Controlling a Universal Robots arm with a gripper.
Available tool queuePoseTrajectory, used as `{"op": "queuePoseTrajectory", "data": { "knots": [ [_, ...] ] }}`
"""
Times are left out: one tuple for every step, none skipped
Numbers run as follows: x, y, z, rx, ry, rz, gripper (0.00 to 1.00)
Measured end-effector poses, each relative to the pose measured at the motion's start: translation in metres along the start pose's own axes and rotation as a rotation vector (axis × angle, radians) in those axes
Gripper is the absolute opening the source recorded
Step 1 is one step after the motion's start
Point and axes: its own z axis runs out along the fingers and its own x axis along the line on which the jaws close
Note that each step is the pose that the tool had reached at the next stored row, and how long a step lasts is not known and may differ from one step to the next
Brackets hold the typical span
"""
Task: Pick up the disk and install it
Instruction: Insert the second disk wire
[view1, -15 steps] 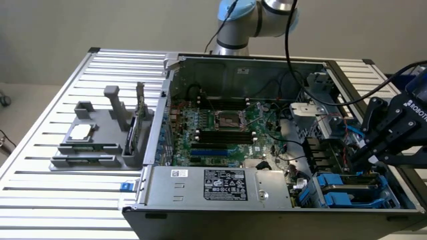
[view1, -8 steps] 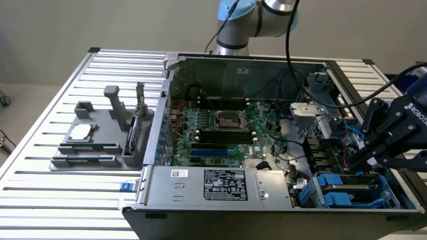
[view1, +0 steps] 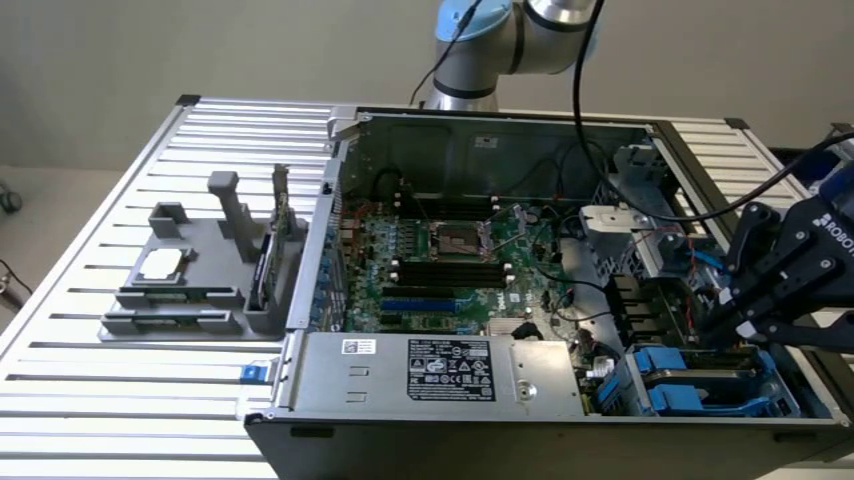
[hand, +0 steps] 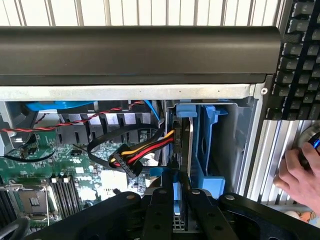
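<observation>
In the wrist view the disk (hand: 183, 142) stands on edge, a thin dark slab with a blue carrier tab on it, inside the blue drive bay (hand: 210, 145) of the open computer case. My gripper (hand: 176, 200) is shut on the disk's near edge, with blue and grey plastic showing between the black fingers (hand: 159, 210). In the exterior view my gripper (view1: 750, 312) hangs over the drive bays (view1: 694, 385) at the case's corner on the exterior view's right, and it hides the disk there.
A red, yellow and black power cable (hand: 142, 152) lies close beside the bay. The motherboard (view1: 454, 260) and power supply (view1: 454, 370) fill the case. A grey fixture (view1: 200, 275) stands outside the case. A person's hand (hand: 300, 172) rests near a keyboard (hand: 300, 60).
</observation>
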Motion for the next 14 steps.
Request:
{"op": "queuePoseTrajectory", "data": {
  "knots": [
    [-0.0003,0.0001,0.0003,0.0000,0.0007,0.000,0.16],
    [-0.0005,0.0003,0.0008,0.0000,0.0016,-0.001,0.16],
    [-0.0006,0.0003,0.0011,0.0000,0.0024,-0.001,0.16],
    [-0.0006,0.0004,0.0015,0.0000,0.0029,-0.001,0.16],
    [-0.0006,0.0005,0.0018,0.0000,0.0033,-0.001,0.16],
    [-0.0007,0.0007,0.0022,-0.0002,0.0037,-0.001,0.16],
    [-0.0007,0.0008,0.0025,-0.0002,0.0039,-0.001,0.16],
    [-0.0008,0.0010,0.0028,-0.0003,0.0041,-0.001,0.16],
    [-0.0008,0.0011,0.0032,-0.0003,0.0045,-0.001,0.16],
    [-0.0007,0.0014,0.0038,-0.0004,0.0049,-0.001,0.16],
    [-0.0007,0.0016,0.0042,-0.0005,0.0054,-0.002,0.16],
    [-0.0008,0.0019,0.0046,-0.0005,0.0057,-0.002,0.16],
    [-0.0007,0.0022,0.0050,-0.0005,0.0061,-0.002,0.16],
    [-0.0007,0.0024,0.0054,-0.0005,0.0066,-0.002,0.16]
  ]
}}
